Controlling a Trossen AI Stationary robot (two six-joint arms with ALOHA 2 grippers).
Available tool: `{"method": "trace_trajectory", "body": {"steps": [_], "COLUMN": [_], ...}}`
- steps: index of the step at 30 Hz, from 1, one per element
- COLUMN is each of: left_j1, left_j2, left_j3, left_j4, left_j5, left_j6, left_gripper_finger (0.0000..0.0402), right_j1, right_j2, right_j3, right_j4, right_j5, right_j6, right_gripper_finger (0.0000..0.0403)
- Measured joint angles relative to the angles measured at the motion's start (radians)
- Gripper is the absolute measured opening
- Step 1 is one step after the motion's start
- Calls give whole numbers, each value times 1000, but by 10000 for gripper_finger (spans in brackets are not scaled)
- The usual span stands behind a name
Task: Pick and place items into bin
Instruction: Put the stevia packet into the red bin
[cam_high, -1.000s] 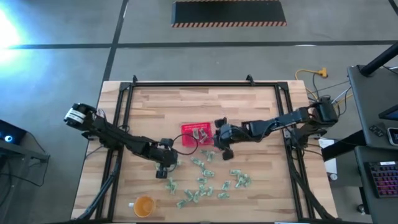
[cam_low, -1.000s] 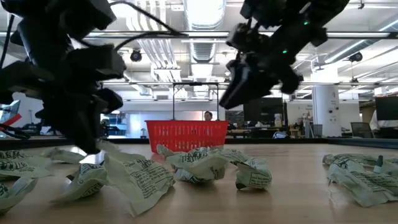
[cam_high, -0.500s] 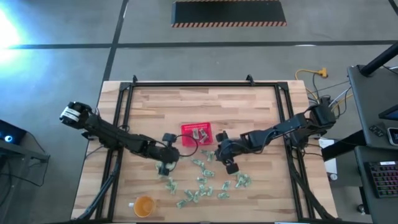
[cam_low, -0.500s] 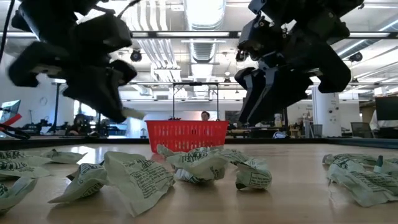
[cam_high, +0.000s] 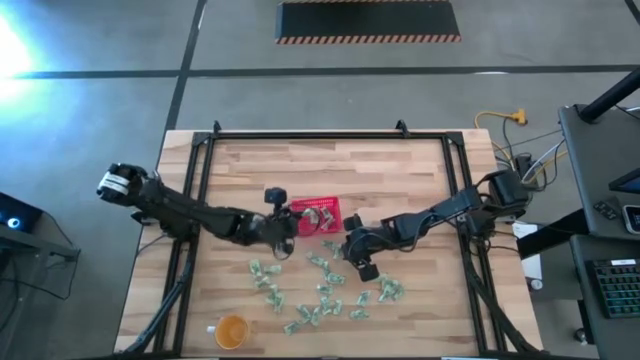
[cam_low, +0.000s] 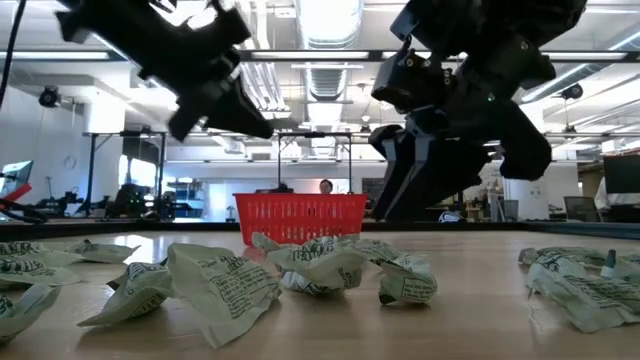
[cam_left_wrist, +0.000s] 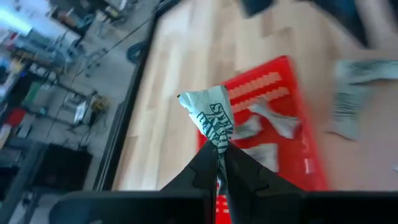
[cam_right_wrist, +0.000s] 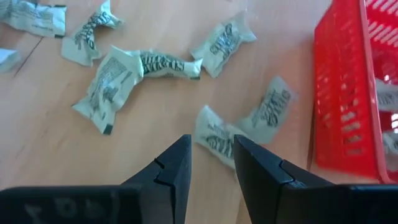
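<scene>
We found the left gripper (cam_left_wrist: 219, 163) pinched shut on a packet (cam_left_wrist: 211, 119) above the bin (cam_left_wrist: 292, 93), the right gripper (cam_right_wrist: 211, 158) part-open over loose packets (cam_right_wrist: 219, 138); we judged them light and crinkly, best nipped at an end.

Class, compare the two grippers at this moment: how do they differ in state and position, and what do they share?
The left gripper is shut on a packet; the right gripper is open and holds nothing. The left is by the red basket; the right is low over loose packets on the table. Both are dark and two-fingered.
</scene>
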Motion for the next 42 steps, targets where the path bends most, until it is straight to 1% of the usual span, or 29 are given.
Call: {"method": "trace_trajectory", "body": {"steps": [2,4,6,8,12,14,19,22,33,37,42], "left_j1": [29,48,60,65,65,65,65,62,54,52,49], "left_j2": [5,8,11,13,13,13,13,13,13,13,12], "left_j3": [0,4,5,3,6,8,10,10,10,10,10], "left_j4": [-8,-3,-4,-6,-4,-4,-4,-4,-4,-4,-4], "left_j5": [27,71,118,143,143,143,143,143,143,143,143], "left_j6": [-1,-1,-2,-2,-2,-2,-3,-4,-4,-25,-27], "left_gripper_finger": [1,11,30,58,116,140,177,186,187,187,187], "right_j1": [0,0,-2,-3,-3,-2,-3,-3,-3,-2,-2], "right_j2": [15,28,39,47,56,57,58,58,58,58,58], "right_j3": [0,0,0,0,0,0,0,0,-9,-9,-10], "right_j4": [21,35,33,31,40,44,50,49,45,23,3], "right_j5": [0,0,0,0,6,28,52,52,52,52,51], "right_j6": [-8,-8,-7,-4,-4,-4,0,0,52,53,50], "right_gripper_finger": [109,109,109,109,109,109,109,109,105,76,18]}}
